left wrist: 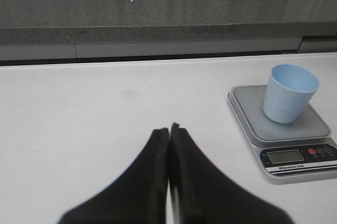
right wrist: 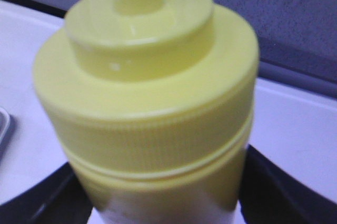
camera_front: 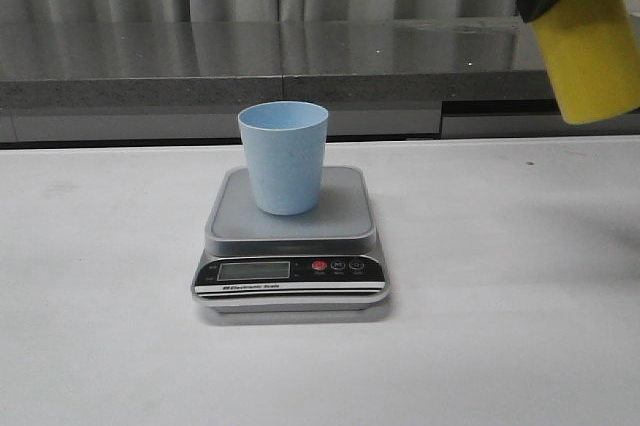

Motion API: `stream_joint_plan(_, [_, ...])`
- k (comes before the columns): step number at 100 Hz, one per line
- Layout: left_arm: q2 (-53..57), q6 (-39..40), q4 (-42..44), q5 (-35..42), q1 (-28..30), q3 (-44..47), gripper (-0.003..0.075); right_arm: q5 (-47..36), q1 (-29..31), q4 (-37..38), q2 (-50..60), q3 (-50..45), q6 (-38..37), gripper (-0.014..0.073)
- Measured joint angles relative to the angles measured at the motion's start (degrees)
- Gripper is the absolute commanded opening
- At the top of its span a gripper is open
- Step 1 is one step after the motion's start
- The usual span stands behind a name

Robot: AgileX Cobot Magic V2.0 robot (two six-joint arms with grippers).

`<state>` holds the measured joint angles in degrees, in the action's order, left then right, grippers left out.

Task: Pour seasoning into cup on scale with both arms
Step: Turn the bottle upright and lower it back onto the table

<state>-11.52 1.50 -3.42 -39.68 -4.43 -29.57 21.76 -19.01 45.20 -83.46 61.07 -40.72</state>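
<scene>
Front: cup (camera_front: 284, 156) upright on scale (camera_front: 290, 246), centred on tabletop (camera_front: 520, 326); seasoning (camera_front: 585, 41) held aloft, well right of it. Nothing poured yet, judging by that gap.

Left wrist: left gripper (left wrist: 169, 129) pressed together, empty, apart from scale.

Right wrist: right gripper (right wrist: 158, 203) pinching seasoning; nozzle tip out of frame, cap in view.

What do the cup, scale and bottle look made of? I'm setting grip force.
Cup: likely plastic, matte pale blue, thin even rim.
Scale: platform silver-grey, brushed metal or painted plastic, unclear; front panel glossy black, probably plastic.
Bottle: yellow plastic, slightly glossy, with moulded ridges on its cap.
</scene>
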Motion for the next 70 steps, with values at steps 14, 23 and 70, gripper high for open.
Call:
stream_joint_plan(14, [0.0,0.0,0.0,0.0,0.0,0.0,-0.0020,-15.0,7.5,0.1,0.2,-6.7,-4.6,0.0237])
stream_joint_plan(23, [0.0,0.0,0.0,0.0,0.0,0.0,-0.0020,-24.7,11.7,0.3,0.2,-10.2,-5.5,0.0237])
stream_joint_plan(70, [0.0,0.0,0.0,0.0,0.0,0.0,-0.0020,-52.2,17.8,0.1,-10.7,-14.5,-6.1,0.0237])
